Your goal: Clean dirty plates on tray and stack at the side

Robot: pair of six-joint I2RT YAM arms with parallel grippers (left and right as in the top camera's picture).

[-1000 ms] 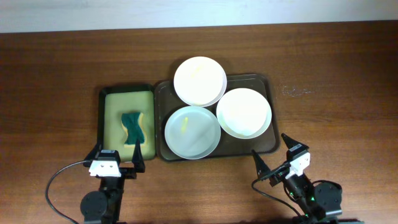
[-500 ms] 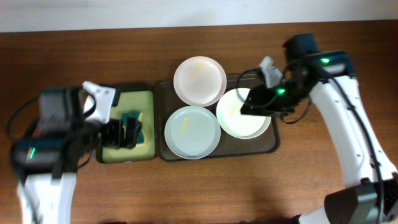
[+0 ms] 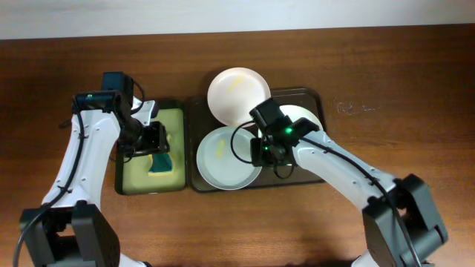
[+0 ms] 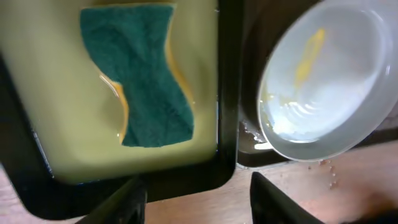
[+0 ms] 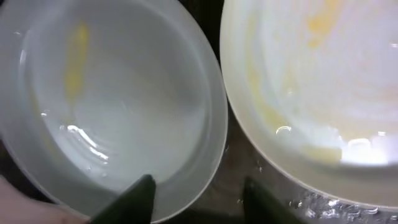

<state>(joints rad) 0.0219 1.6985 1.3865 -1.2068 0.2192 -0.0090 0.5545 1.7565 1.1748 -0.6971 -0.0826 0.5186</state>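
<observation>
My left pincer spread, green-yellow sponge just ahead; my right pincer spread, straddling round white smeared plate rim.

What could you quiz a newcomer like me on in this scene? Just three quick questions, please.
1. True or false: the green sponge lies on one of the white plates.
2. How many plates sit on the brown tray? A two, B three, C four.
3. Fill in: the gripper above the small tray that holds the sponge is the robot's ___ one.

Key: 1 false, since the sponge lies in the small tray. 2 B. 3 left. The left gripper is open and holds nothing.
</observation>
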